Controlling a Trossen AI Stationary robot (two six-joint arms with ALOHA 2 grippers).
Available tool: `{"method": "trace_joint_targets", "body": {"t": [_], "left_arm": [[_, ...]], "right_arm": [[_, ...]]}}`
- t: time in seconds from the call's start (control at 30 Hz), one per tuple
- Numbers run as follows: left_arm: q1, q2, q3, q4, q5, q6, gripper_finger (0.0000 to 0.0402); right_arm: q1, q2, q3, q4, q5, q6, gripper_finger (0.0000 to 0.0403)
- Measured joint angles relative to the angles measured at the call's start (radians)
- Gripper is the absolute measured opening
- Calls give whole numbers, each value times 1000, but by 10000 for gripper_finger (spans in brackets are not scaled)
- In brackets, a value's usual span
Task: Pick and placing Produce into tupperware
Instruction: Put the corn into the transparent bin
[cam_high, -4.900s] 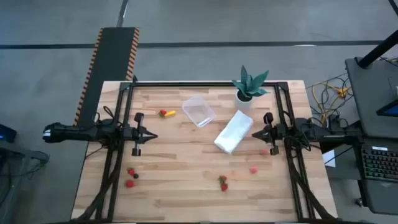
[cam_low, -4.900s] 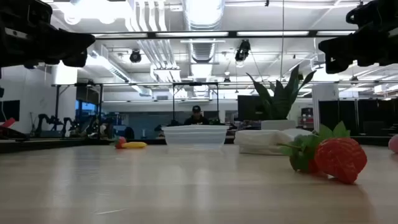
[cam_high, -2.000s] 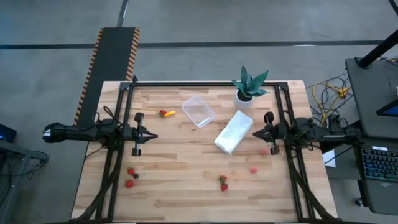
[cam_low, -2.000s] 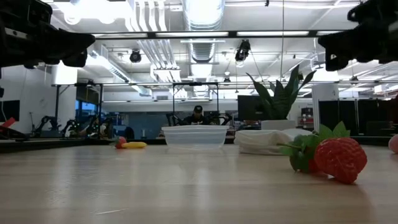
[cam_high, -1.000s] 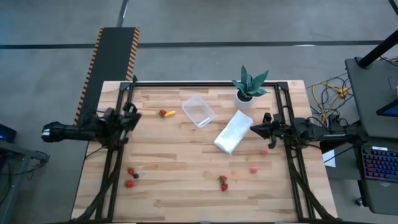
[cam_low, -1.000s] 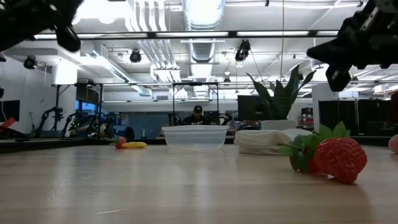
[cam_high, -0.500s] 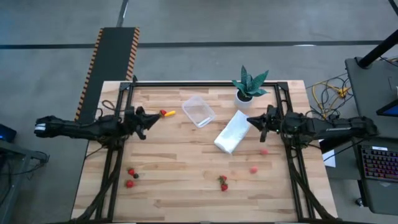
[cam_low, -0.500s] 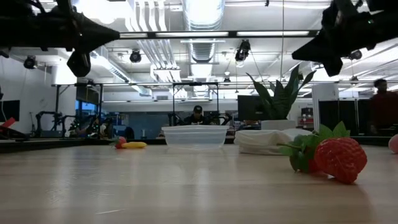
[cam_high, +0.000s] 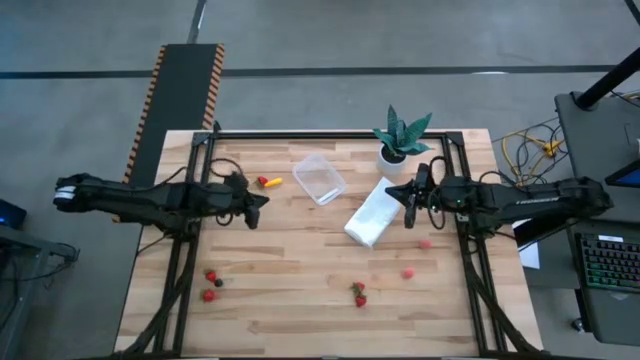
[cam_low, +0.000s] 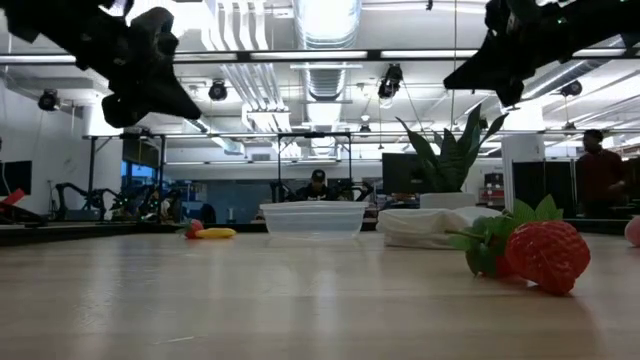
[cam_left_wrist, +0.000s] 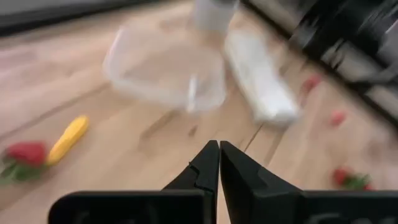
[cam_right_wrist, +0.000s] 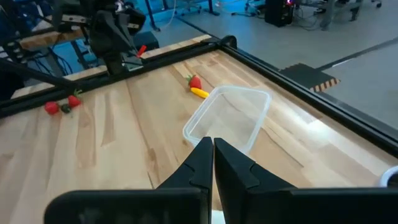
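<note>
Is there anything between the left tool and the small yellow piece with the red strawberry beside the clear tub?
Nothing visible. The shut left tool hangs near the small yellow piece and red strawberry, with only bare wooden table between them.

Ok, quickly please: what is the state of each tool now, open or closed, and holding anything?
Left tool: closed, holding nothing, above the table near the yellow piece.
Right tool: closed, holding nothing, over the white cloth.
</note>
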Motion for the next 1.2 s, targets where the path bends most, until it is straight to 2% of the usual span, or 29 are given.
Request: {"method": "trace_joint_targets", "body": {"t": [0.13, 0.27, 0.57, 0.77, 0.87, 1.2], "left_arm": [[14, 110, 123, -153, 64, 23, 0], [40, 231, 217, -266, 145, 131, 0], [189, 499, 353, -284, 355, 503, 0], [297, 643, 411, -283, 367, 813, 0], [354, 689, 414, -286, 369, 922, 0], [518, 736, 411, -310, 368, 1029, 0]], "right_arm": [[0, 34, 8, 2, 0, 0, 9], [0, 56, 8, 1, 0, -5, 9], [0, 70, 8, 1, -1, -48, 9], [0, 70, 7, 1, -1, -64, 9], [0, 73, 7, 1, -1, -64, 9], [0, 75, 5, 2, -1, -57, 9]]}}
